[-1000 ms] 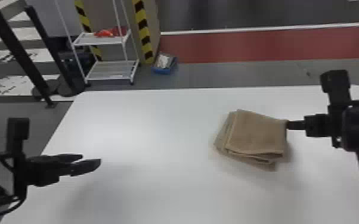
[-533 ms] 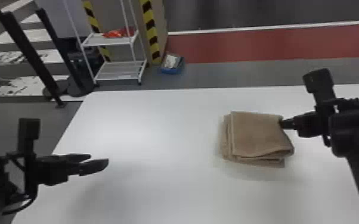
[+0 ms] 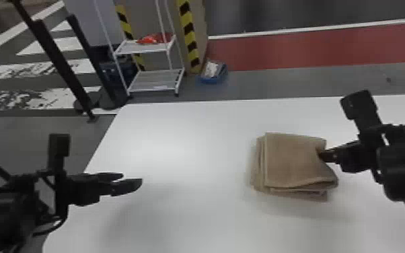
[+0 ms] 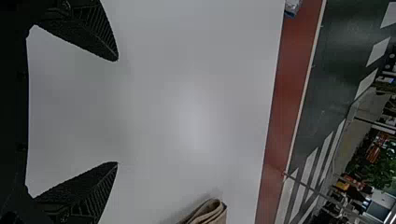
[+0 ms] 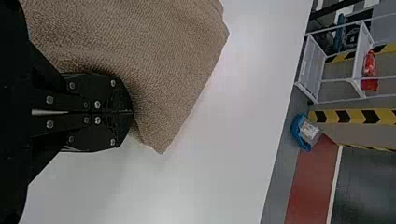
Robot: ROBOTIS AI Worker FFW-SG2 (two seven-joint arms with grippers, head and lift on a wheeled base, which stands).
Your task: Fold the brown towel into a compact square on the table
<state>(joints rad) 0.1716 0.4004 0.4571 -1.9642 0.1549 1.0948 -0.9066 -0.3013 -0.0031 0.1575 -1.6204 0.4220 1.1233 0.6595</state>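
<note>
Right gripper (image 3: 322,155) is holding its jaws closed at the right side of the brown towel (image 3: 292,161), can't tell if cloth's pinched, left gripper (image 3: 132,179) is hovering wide-jawed near the tabletop's (image 3: 191,151) left edge, and the towel is lying folded in layers, well in from the far edge.

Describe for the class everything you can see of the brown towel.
The brown towel is plain and nubbly, like terry cloth. It lies on the white table, folded into a roughly square stack, its layered edges uneven. The right tool, fingers shut, touches it at the side nearest the right arm.
</note>
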